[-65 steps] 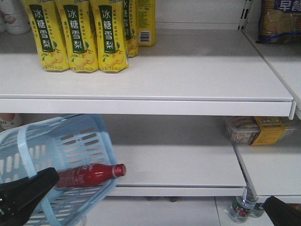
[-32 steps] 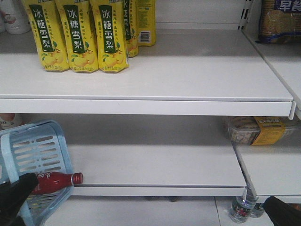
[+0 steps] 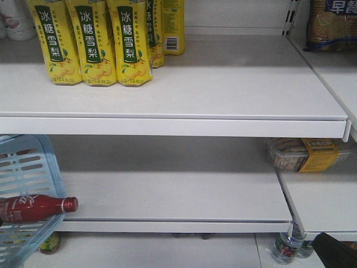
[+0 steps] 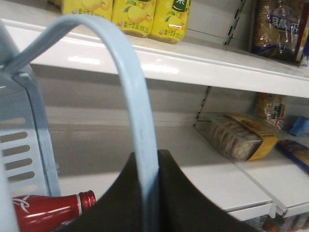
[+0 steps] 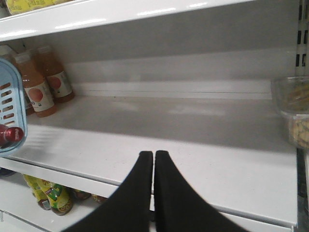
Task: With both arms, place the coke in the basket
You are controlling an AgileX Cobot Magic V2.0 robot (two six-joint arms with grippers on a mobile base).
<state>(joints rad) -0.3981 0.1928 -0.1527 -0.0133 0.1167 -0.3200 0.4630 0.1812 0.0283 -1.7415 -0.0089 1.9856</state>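
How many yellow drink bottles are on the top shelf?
5 show: three yellow bottles in a front row at the top shelf's left, two partly hidden behind. More may be off-frame.

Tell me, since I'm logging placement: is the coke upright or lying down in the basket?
Lying down. The coke rests sideways in the basket, its red cap poking past the basket's edge.

I note the coke (image 3: 34,207) at the lower left of the front view: a red cola bottle with white lettering and red cap, lying on its side, cap pointing right and jutting past the basket's edge. The basket (image 3: 25,167), light blue with slotted walls, sits at the left edge, partly out of frame. In my left wrist view its thin handle (image 4: 140,125) arches up from the bottom centre.
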